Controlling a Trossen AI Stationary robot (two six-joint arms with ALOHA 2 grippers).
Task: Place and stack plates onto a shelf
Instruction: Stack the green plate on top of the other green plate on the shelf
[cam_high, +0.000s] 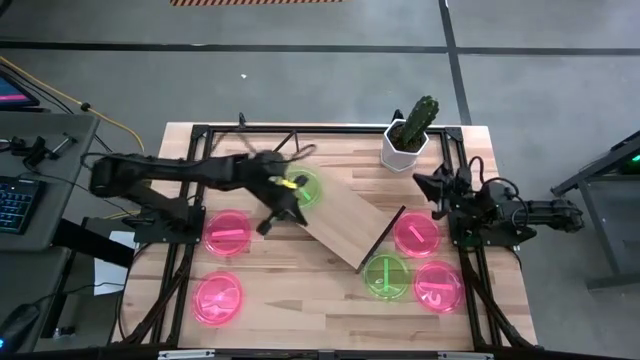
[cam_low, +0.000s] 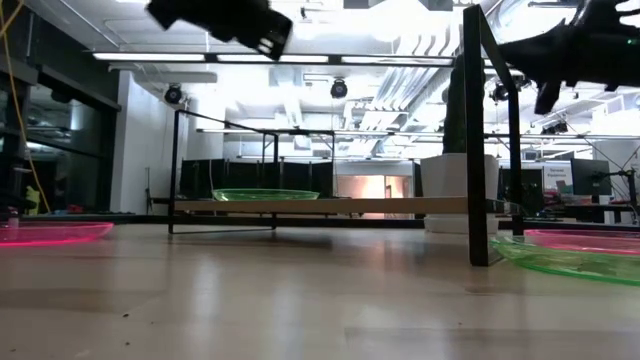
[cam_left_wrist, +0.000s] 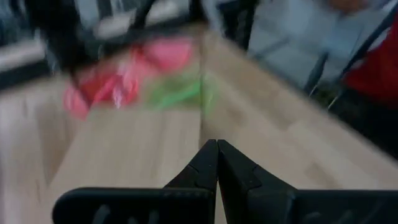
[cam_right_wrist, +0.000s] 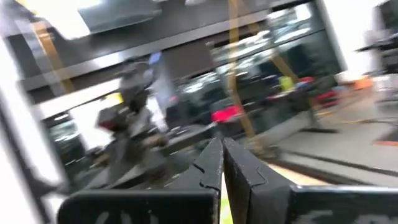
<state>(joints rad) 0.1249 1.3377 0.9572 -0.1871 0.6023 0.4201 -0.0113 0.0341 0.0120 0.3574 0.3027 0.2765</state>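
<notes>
left gripper (cam_high: 268, 222) closed, empty, above shelf (cam_high: 345, 222) left edge | nearest pink plate (cam_high: 228, 232) just left of it, picture centre-left | right gripper (cam_high: 440, 190) closed, moving at right

The high view is evenly lit and quite sharp, with only soft, short shadows under the shelf (cam_high: 345, 225) and the arms. In the low view, strong ceiling lamps at 12 o'clock make white glare, so the arms above look like black shapes; the near tabletop (cam_low: 300, 300) reflects this light and is a little soft. Both wrist views are heavily blurred by motion: in the left one the plates (cam_left_wrist: 149, 74) are only pink and green smears, toward 11 o'clock.
</notes>
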